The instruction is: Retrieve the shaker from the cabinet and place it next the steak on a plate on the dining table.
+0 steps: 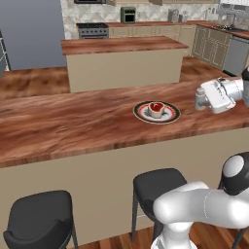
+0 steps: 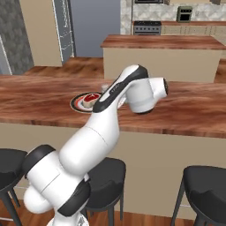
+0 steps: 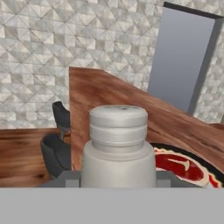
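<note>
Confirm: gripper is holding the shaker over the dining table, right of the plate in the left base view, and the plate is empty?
Not quite: the plate is not empty. The left base view shows the steak on it. The rest stands: the gripper is shut on the shaker over the dining table, right of the plate.

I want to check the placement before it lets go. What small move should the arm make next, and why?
Probably ease the shaker sideways toward the plate and lower it onto the dining table. The gripper is shut on the shaker, which sits to the right of the plate with a gap of bare wood between them in the left base view. The steak lies on the plate, so the spot beside it is close.
</note>
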You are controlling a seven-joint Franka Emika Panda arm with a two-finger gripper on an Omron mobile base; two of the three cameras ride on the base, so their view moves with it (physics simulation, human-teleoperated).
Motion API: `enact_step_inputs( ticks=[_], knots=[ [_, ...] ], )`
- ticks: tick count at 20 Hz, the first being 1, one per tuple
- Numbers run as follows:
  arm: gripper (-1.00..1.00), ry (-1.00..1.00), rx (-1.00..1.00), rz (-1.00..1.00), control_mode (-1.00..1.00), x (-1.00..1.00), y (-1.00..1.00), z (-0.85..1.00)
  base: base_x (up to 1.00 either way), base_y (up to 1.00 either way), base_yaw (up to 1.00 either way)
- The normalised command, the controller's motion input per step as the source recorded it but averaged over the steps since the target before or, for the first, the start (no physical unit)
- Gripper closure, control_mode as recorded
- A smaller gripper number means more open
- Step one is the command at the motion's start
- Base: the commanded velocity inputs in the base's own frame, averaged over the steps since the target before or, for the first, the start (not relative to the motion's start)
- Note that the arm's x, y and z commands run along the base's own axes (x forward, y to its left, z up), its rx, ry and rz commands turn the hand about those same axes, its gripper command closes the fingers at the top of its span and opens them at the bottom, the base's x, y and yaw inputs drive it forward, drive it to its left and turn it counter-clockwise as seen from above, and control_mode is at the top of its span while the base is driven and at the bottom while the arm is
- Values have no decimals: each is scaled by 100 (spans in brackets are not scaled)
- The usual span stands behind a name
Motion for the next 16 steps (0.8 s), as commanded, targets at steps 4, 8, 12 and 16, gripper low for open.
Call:
enact_step_inputs(
  ticks=[4,8,12,16],
  knots=[
    [100,1,4,-6,-100,23,0,-13,0,0,0],
    [100,8,8,-4,-100,30,-3,0,0,0,0],
    [100,0,0,0,-100,35,-1,-4,0,0,0],
    [100,0,0,0,-100,28,-4,-11,0,0,0]
  ],
)
